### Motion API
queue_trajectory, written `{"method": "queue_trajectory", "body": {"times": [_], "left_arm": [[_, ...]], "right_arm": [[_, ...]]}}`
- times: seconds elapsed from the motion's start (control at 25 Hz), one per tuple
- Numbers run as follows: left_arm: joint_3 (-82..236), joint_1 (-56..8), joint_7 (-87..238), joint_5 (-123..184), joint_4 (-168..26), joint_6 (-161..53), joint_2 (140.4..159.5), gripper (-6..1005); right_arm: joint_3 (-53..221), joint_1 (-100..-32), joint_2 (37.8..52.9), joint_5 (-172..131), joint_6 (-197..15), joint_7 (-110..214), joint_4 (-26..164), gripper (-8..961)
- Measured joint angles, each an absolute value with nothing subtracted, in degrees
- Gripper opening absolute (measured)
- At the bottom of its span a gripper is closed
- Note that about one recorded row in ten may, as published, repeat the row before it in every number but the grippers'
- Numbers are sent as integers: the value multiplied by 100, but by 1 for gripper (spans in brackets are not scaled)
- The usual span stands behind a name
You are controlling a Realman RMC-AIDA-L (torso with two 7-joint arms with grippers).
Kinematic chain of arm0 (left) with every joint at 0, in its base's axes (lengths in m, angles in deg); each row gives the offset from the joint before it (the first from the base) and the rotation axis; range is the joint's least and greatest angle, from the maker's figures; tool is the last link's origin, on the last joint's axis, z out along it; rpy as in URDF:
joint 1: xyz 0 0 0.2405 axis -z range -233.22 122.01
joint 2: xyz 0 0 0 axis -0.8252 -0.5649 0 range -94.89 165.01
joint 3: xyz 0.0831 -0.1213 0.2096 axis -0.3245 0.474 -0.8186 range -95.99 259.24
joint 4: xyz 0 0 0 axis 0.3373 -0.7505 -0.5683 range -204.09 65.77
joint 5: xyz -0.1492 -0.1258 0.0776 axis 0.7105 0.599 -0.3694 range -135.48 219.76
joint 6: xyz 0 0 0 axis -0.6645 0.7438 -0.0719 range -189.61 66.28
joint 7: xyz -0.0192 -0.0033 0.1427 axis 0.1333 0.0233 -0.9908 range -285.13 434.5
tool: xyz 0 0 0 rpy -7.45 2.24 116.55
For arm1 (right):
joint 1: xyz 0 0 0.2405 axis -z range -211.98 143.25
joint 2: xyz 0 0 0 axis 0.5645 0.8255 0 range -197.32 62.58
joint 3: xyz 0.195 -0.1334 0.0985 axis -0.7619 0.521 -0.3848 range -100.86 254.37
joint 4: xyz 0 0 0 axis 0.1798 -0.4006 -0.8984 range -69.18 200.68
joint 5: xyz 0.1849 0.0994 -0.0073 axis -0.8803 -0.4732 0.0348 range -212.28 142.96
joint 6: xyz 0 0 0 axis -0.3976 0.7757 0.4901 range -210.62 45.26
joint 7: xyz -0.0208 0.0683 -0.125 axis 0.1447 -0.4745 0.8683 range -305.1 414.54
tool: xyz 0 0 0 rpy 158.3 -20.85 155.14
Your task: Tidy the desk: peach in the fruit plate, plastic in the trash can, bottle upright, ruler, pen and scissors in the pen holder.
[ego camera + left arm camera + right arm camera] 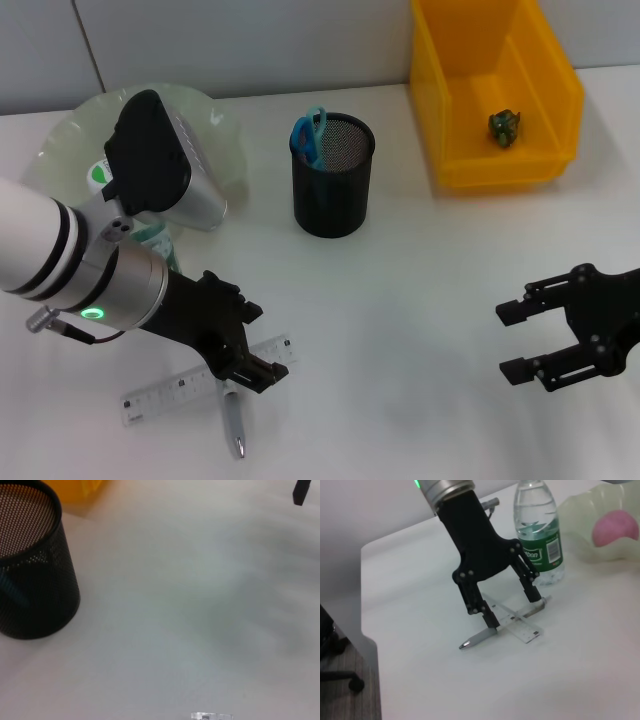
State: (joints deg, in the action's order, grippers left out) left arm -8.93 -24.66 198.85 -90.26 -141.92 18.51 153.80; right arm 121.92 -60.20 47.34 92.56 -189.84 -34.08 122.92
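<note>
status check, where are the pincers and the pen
Left pincer open, straddling pen and ruler. Right pincer open, idle. Nothing in the way.

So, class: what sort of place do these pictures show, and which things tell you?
Probably an office-style desk: a white desk holding a black mesh pen holder, a ruler and a pen.

Pink peach (615,526) — yellow trash can (494,150) — black mesh pen holder (333,190)
</note>
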Motion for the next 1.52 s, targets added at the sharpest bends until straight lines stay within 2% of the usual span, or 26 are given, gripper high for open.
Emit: {"method": "queue_trajectory", "body": {"times": [1.52], "left_arm": [[-1693, -2347, 19747, -9572, -13846, 1210, 15397, 809]], "right_arm": [[12167, -6079, 4785, 9247, -18920, -3442, 12278, 721]]}}
